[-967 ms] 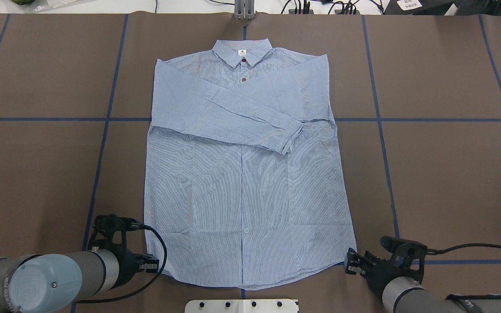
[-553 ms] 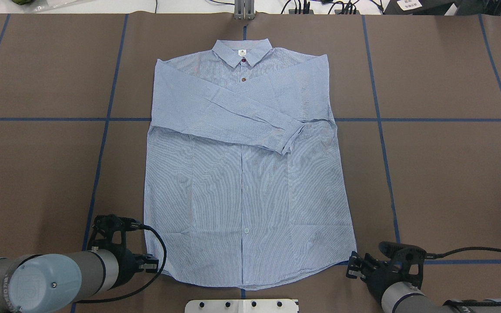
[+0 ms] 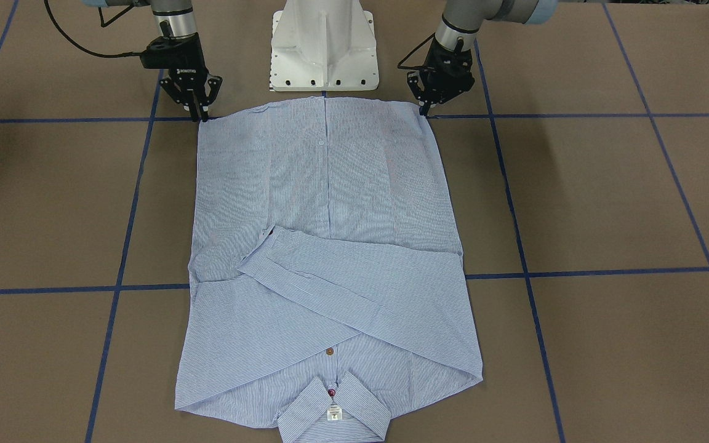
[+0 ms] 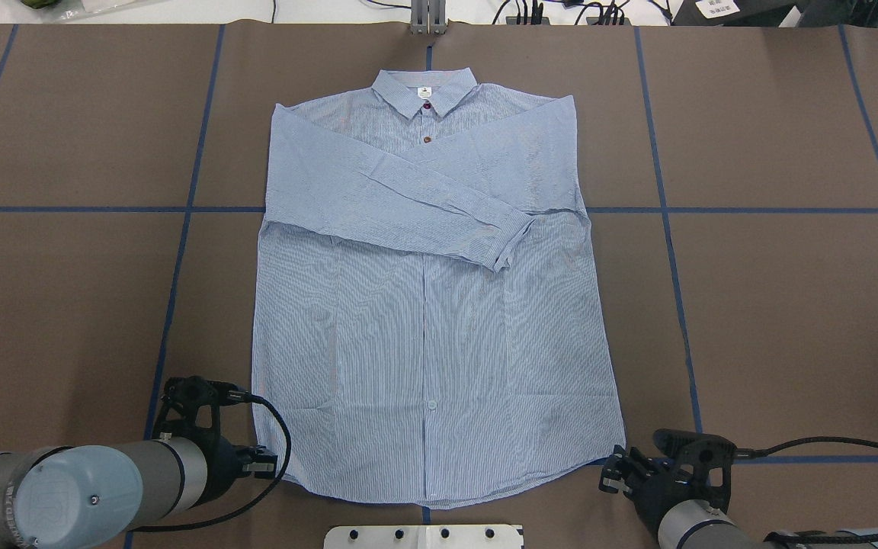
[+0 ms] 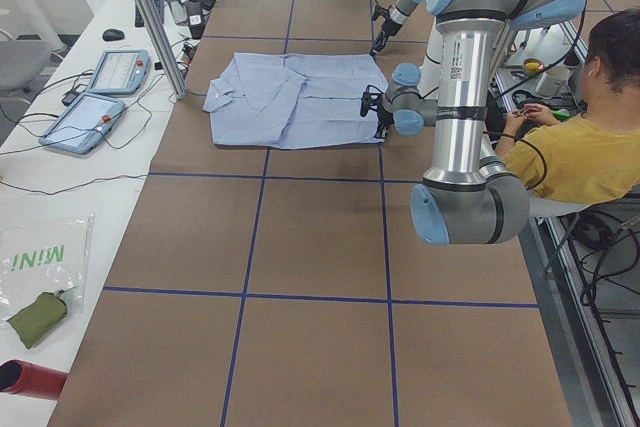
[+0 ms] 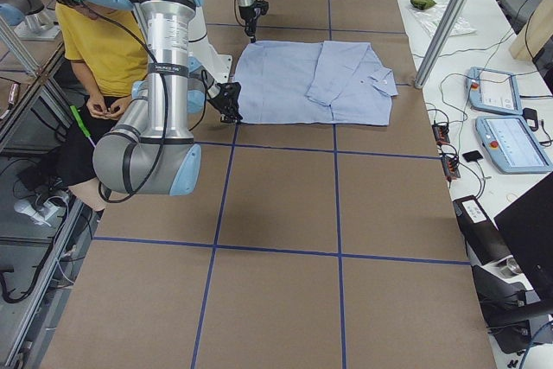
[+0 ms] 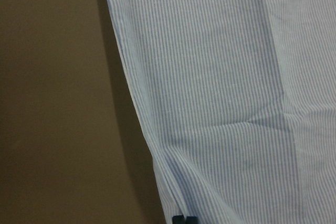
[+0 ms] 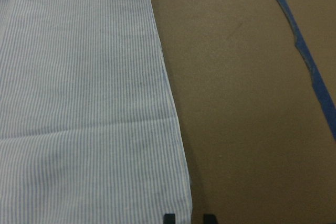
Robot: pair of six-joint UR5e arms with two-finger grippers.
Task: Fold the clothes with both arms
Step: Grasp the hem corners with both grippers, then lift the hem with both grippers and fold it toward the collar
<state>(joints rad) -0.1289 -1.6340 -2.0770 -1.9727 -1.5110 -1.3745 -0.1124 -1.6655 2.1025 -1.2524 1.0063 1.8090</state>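
Observation:
The light blue striped shirt (image 4: pixel 424 320) lies flat on the brown table, collar at the far side, with both sleeves folded across the chest. My left gripper (image 4: pixel 267 463) is at the near left hem corner. In the left wrist view its fingertips (image 7: pixel 184 219) are pressed together and the shirt (image 7: pixel 220 77) puckers toward them. My right gripper (image 4: pixel 608 476) is at the near right hem corner. In the right wrist view its fingertips (image 8: pixel 167 217) stand apart, one on the edge of the shirt (image 8: pixel 79 103), the other over the bare table.
The white pedestal base (image 3: pixel 324 43) stands just behind the hem, between the arms. Blue tape lines (image 4: pixel 668 229) grid the brown table cover. A seated person (image 5: pixel 590 147) is beside the robot. Tablets (image 6: pixel 497 92) and cables lie beyond the far table edge.
My right gripper has moved a little left and nearer, up to the shirt's hem corner. The left gripper and the shirt have not moved.

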